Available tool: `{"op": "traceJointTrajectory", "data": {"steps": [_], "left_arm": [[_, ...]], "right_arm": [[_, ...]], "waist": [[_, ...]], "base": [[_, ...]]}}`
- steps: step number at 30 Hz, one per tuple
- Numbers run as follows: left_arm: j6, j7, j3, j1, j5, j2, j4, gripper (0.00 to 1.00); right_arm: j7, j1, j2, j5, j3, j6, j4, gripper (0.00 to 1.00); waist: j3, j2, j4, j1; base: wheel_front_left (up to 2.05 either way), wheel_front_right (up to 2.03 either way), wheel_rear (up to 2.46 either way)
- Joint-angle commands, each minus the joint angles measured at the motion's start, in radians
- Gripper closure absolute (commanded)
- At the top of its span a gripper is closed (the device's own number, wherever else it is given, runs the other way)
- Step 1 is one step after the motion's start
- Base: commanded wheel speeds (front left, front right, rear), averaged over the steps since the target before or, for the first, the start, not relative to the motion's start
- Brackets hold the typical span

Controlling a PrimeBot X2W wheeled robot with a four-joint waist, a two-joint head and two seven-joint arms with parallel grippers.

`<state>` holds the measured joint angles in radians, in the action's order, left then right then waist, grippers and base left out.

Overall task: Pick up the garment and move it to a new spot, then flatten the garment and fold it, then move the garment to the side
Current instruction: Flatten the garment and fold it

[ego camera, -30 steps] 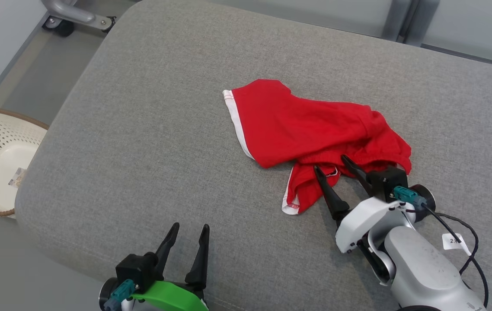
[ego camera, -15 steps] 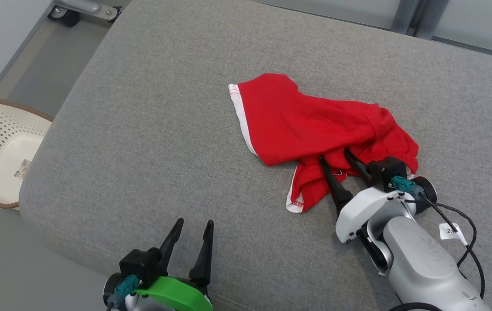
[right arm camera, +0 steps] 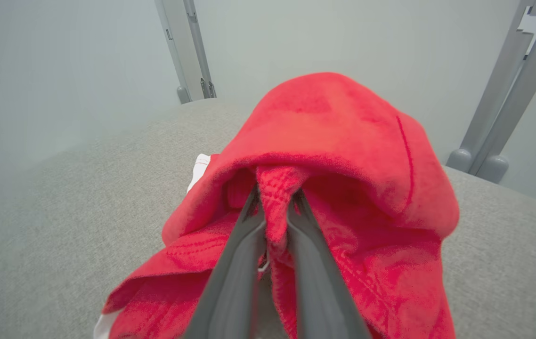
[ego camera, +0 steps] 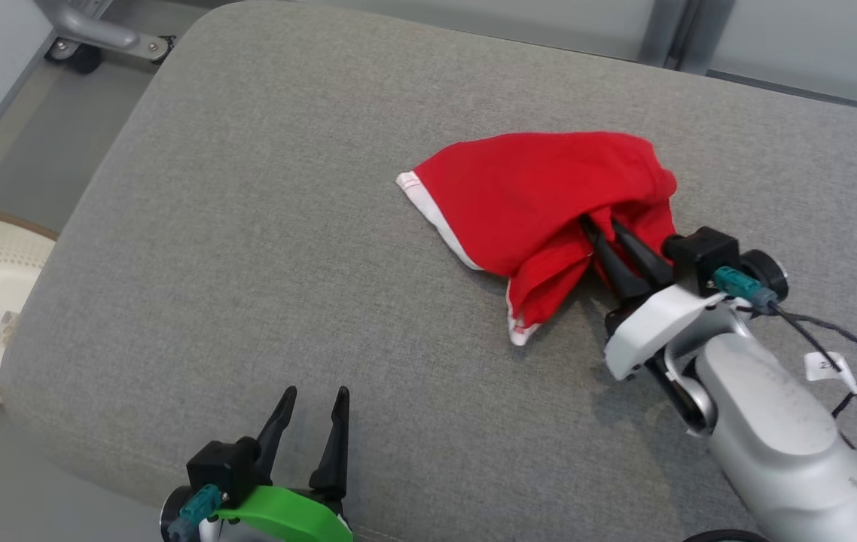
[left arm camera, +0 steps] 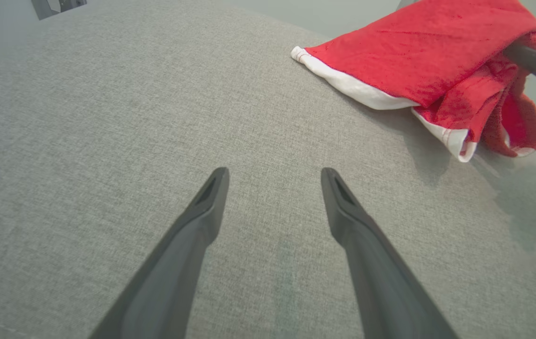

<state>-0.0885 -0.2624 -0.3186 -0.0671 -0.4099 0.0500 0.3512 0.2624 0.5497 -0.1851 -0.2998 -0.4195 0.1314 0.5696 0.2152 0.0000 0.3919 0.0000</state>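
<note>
On the grey cushion (ego camera: 248,226) the right gripper (ego camera: 600,223) pinches a fold of the red garment (ego camera: 534,184); the left gripper (ego camera: 316,391) sits well apart, jaws spread.

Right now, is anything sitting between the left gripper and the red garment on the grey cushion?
Nothing visible does. Just the grey cushion lies between the open left gripper and the red garment. The right gripper is shut on a bunch of the garment's cloth at its right side.
</note>
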Motion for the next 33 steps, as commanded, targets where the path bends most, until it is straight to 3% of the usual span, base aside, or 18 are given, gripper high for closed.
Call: {"op": "traceJointTrajectory", "data": {"steps": [1,9,15,16,17,25,33], "left_arm": [[-0.004,-0.003,0.007,0.009,0.012,0.002,-0.002,0.0],[-0.013,-0.003,0.018,0.004,0.028,0.002,-0.007,0.0],[-0.02,-0.003,0.026,-0.009,0.046,0.002,-0.002,0.0],[-0.022,-0.003,0.026,-0.012,0.048,0.002,-0.001,0.0],[-0.023,-0.003,0.027,-0.014,0.049,0.002,-0.001,0.0],[-0.026,-0.003,0.048,-0.047,0.066,0.002,-0.013,0.0],[-0.034,-0.003,0.03,-0.147,0.09,0.002,-0.005,0.0]], "right_arm": [[0.001,0.01,-0.026,-0.015,0.001,-0.002,-0.018,1.0],[-0.121,-0.054,-0.209,-0.177,-0.028,-0.002,-0.16,1.0],[-0.186,-0.185,-0.257,-0.274,-0.123,-0.001,-0.171,1.0],[-0.184,-0.188,-0.262,-0.277,-0.123,-0.001,-0.168,0.26],[-0.169,-0.188,-0.264,-0.272,-0.118,-0.001,-0.168,0.0],[-0.031,-0.212,-0.219,-0.22,-0.031,-0.001,-0.188,0.0],[0.003,-0.272,-0.135,-0.11,0.101,-0.001,-0.256,0.0]], "waist": [[-0.034,0.0,-0.048,0.0],[-0.076,0.0,-0.155,0.0],[-0.074,0.0,-0.205,0.0],[-0.074,0.0,-0.208,0.0],[-0.074,0.0,-0.211,0.0],[-0.084,0.0,-0.254,0.0],[-0.068,0.0,-0.313,0.0]], "base": [[0.0,0.0,0.0],[0.0,0.0,0.0],[0.0,0.0,0.0],[0.0,0.0,0.0],[0.0,0.0,0.0],[0.0,0.0,0.0],[0.0,0.0,0.0]]}}
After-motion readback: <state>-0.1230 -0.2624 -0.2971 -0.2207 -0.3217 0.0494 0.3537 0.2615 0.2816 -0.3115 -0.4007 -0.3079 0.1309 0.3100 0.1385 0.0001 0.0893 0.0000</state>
